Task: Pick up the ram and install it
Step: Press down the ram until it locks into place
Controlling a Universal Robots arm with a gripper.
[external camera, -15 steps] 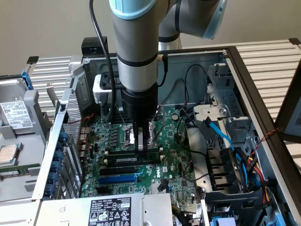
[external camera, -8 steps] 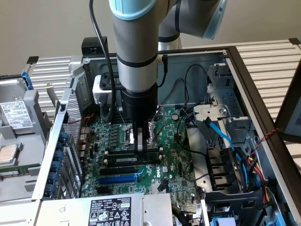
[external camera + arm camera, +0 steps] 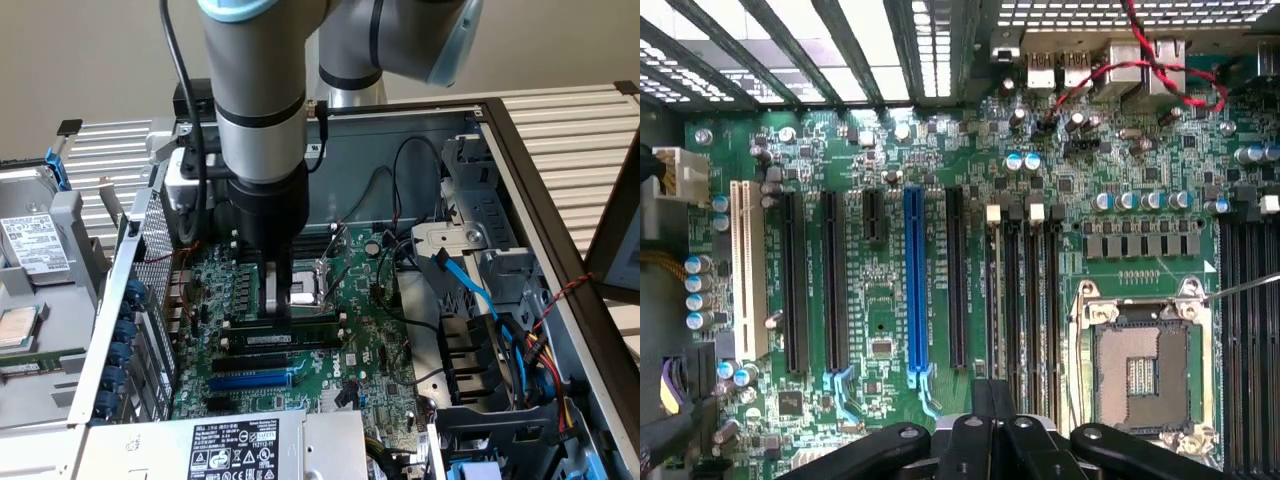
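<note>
**Item: open desktop computer case (image 3: pixel 520 190), lying on its side, motherboard (image 3: pixel 370 350) facing up so the arm can reach it from above.**

- Gripper (image 3: pixel 279 295), one. It hangs straight down over the board, with its fingers drawn together and no gap between them. In the wrist view the joined fingers (image 3: pixel 990 395) line up with the outermost memory slot. This looks like a pressing posture rather than a carrying one.
- The ram (image 3: pixel 290 337), one. It stands on edge along the memory slot bank, directly under the gripper and between the CPU socket (image 3: pixel 300 290) and the expansion slots. Its pale label faces the exterior camera. It appears to sit in its slot. I cannot tell whether the gripper touches its top edge or whether the end clips have latched.
- Memory slots (image 3: pixel 1033 300), four side by side left of the CPU socket in the wrist view, and more to its right. Two of the four show white end clips (image 3: pixel 1036 212). They run parallel, so a stick can only drop in lengthwise.
- CPU socket, one, empty, with its retaining frame around it.
- Blue expansion slot (image 3: pixel 915 280), one.
- Long black expansion slots (image 3: pixel 793 280), three, plus one short black slot (image 3: pixel 872 215).
- White expansion slot (image 3: pixel 748 270), one, at the board's edge.
- Red-and-black twisted cable (image 3: pixel 1140 70), one, routed over the rear ports and away from the slots.
- Blue data cable (image 3: pixel 465 280), one, hanging beside the drive cage, well apart from the ram.
- Power supply (image 3: pixel 240 445), one, label up, in the case at the near edge.
</note>
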